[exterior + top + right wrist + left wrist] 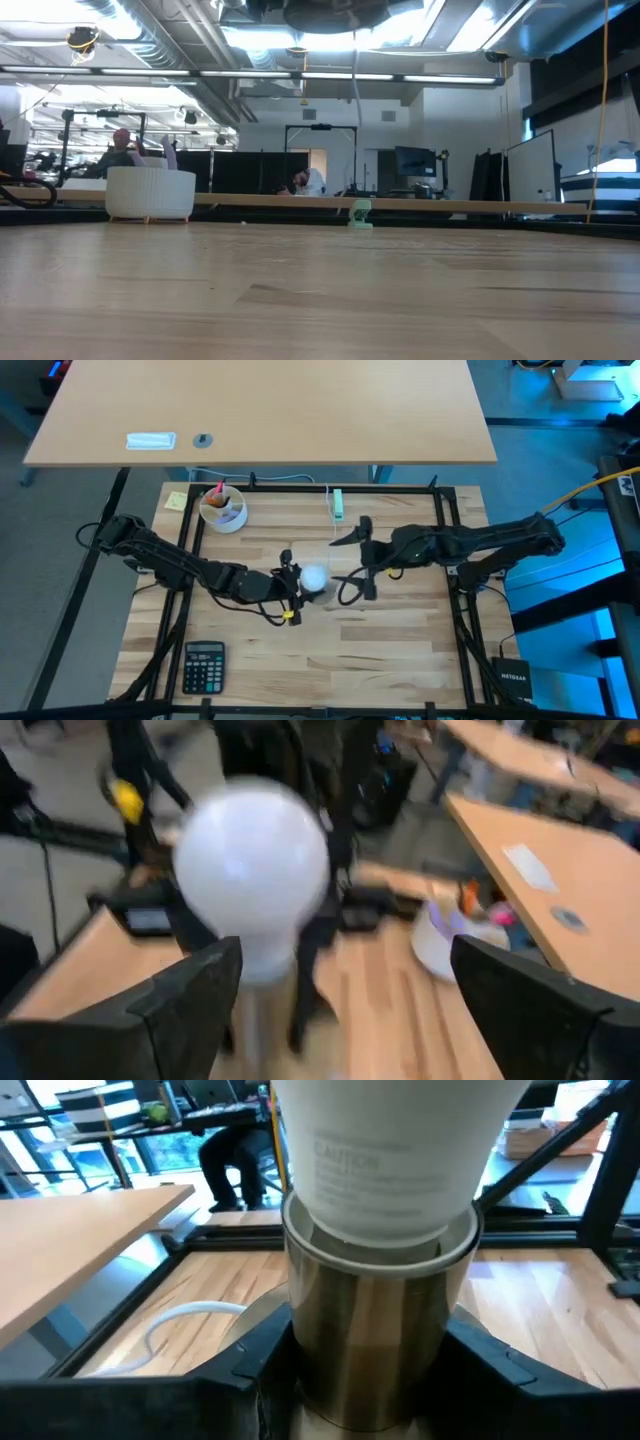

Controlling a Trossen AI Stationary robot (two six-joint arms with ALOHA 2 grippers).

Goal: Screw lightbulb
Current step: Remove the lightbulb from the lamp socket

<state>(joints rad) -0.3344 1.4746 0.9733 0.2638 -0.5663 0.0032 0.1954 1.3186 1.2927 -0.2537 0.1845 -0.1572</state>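
The white frosted lightbulb [313, 578] stands with its neck [390, 1170] in the top of a silvery metal socket cylinder [370, 1330] at the table's middle. My left gripper [288, 582] is shut on that socket, just left of the bulb. My right gripper [353, 565] is open just right of the bulb. In its wrist view the round bulb [252, 860] shows ahead, between and beyond the two spread fingers [170, 1010], which do not touch it. A thin white cord [190, 1315] trails behind the socket. My left gripper pinches the socket's smooth metal wall [300, 1350] between its two fingers, one on each side, low on the cylinder. The fingers come about level from the table's left. The socket stands upright in the hold with the bulb on top; the low view shows nothing of it on the tabletop.
A white bowl [222, 510] with pink and orange contents stands at the back left. A small green and white piece [337, 505] lies at the back centre, a calculator [204, 665] at the near left. A yellow note [176, 500] lies beside the bowl.
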